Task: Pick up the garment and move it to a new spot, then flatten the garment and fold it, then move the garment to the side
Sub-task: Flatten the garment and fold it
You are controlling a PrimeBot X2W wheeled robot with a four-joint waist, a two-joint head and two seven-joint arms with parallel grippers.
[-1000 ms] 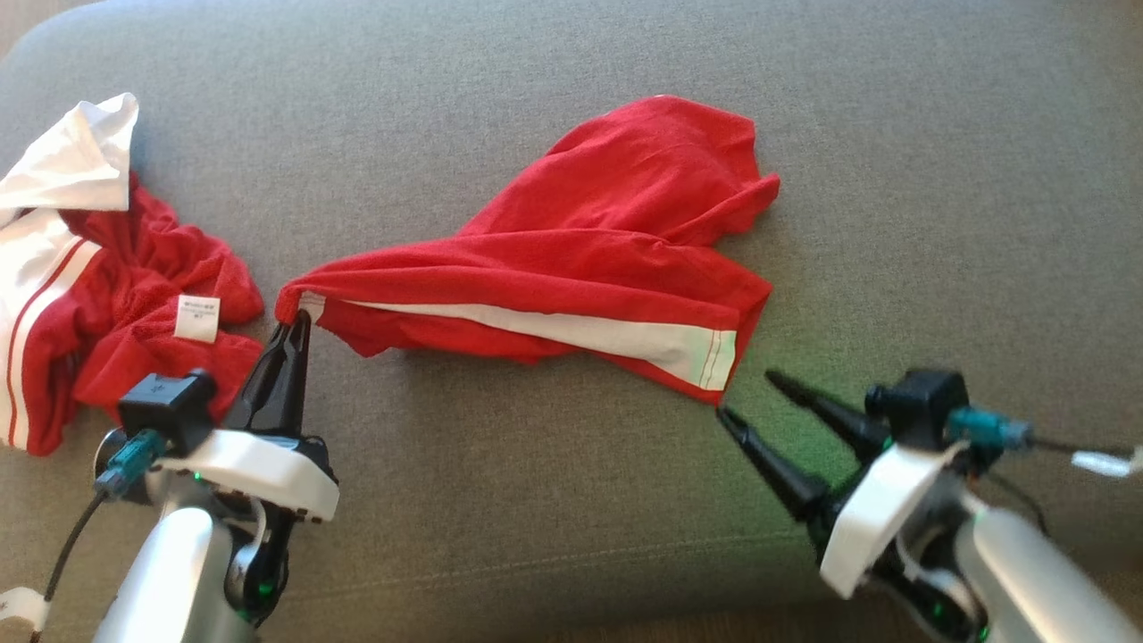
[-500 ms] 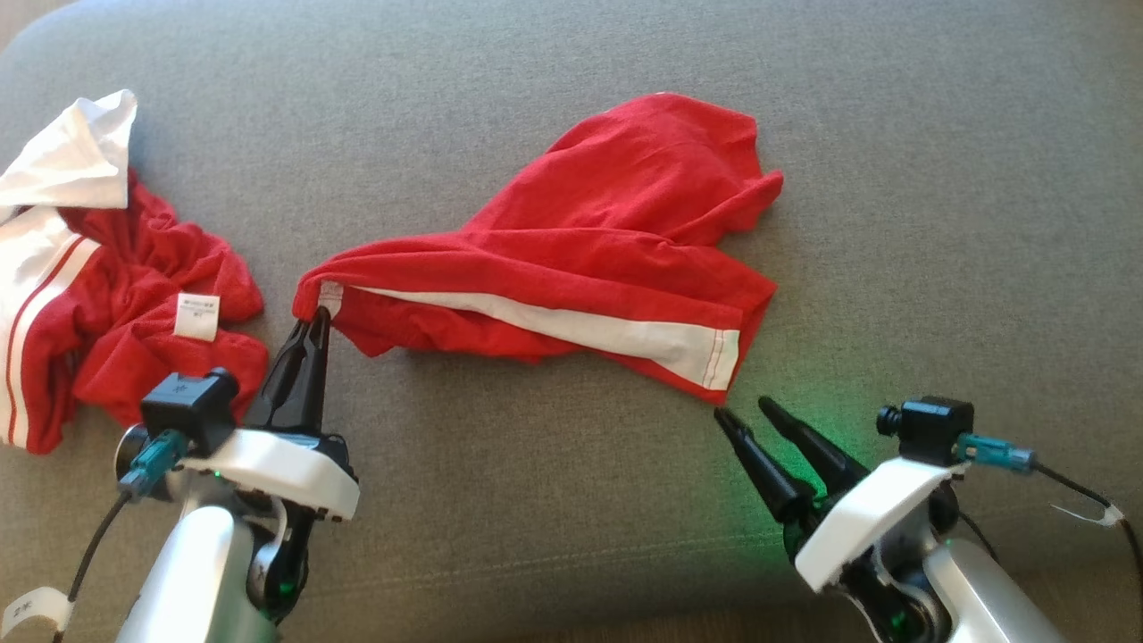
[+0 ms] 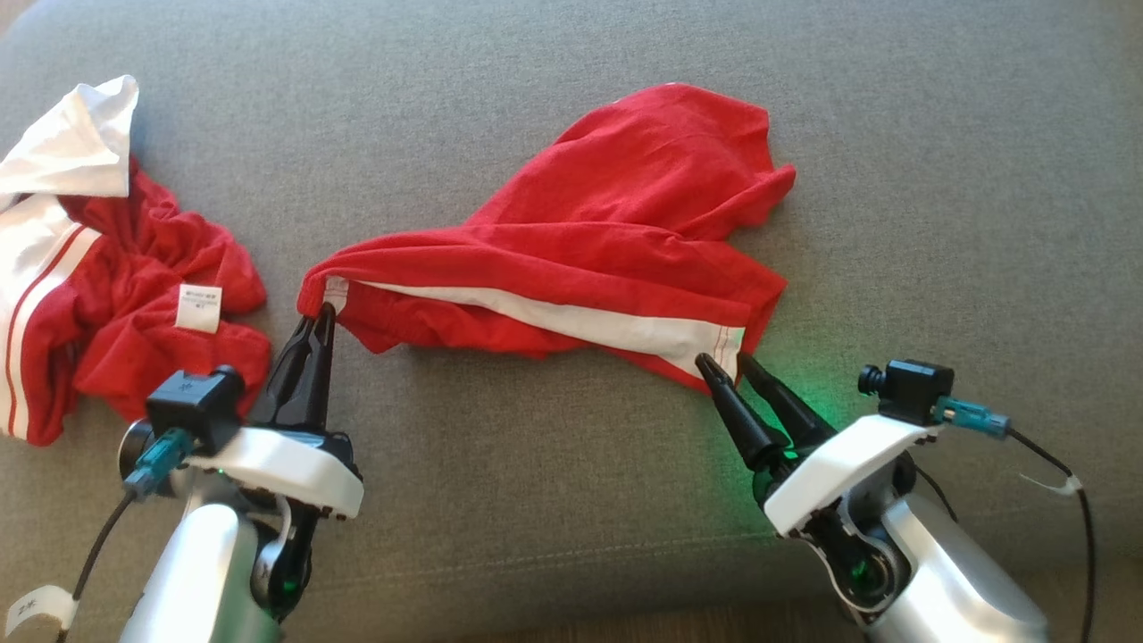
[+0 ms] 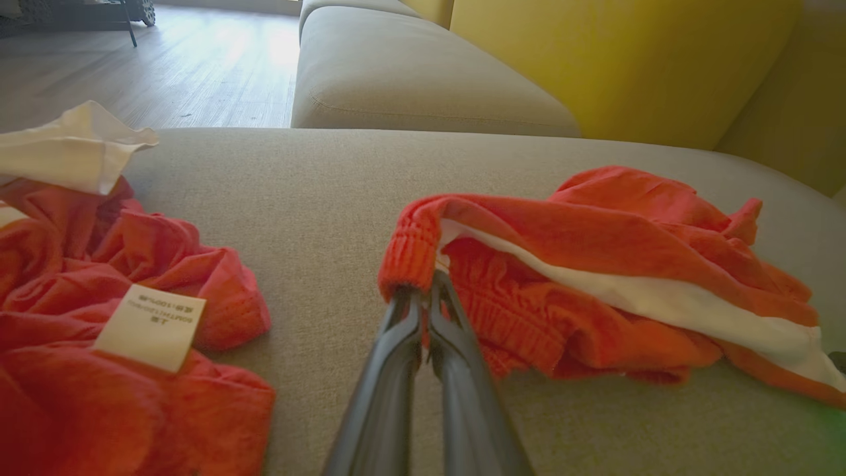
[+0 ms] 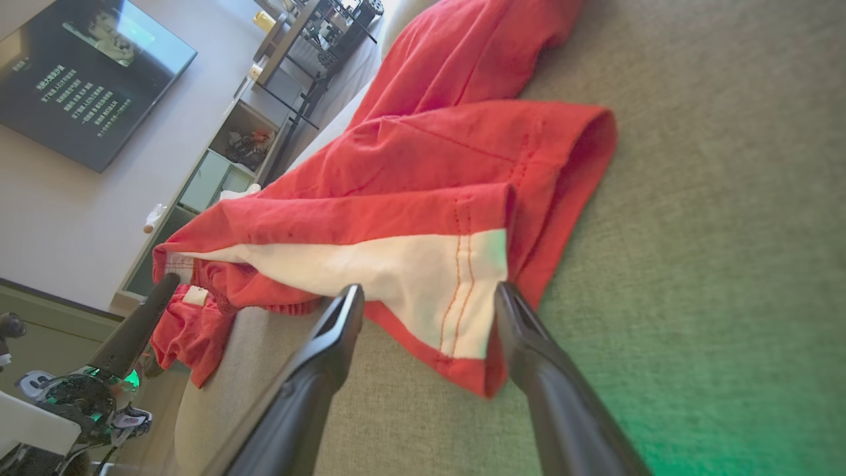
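Note:
The garment [image 3: 616, 241] is red with a white side stripe and lies crumpled across the middle of the grey sofa cushion [image 3: 536, 464]. My left gripper [image 3: 320, 314] is shut on its ribbed left end [image 4: 413, 248]. My right gripper [image 3: 725, 364] stands open at the garment's lower right hem corner. In the right wrist view the white hem corner [image 5: 456, 291] lies between the two spread fingers [image 5: 330, 344], which do not pinch it. The left gripper [image 5: 165, 285] also appears there, at the far end of the stripe.
A second red and white garment [image 3: 116, 304] with a white label lies bunched at the cushion's left end, close to my left arm. Another grey cushion [image 4: 410, 79] and a yellow backrest [image 4: 628, 59] lie beyond. The cushion's front seam [image 3: 536, 558] runs below both grippers.
My right gripper has moved forward and left until its open fingers straddle the hem corner. My left gripper has shifted slightly right, still holding the garment's end.

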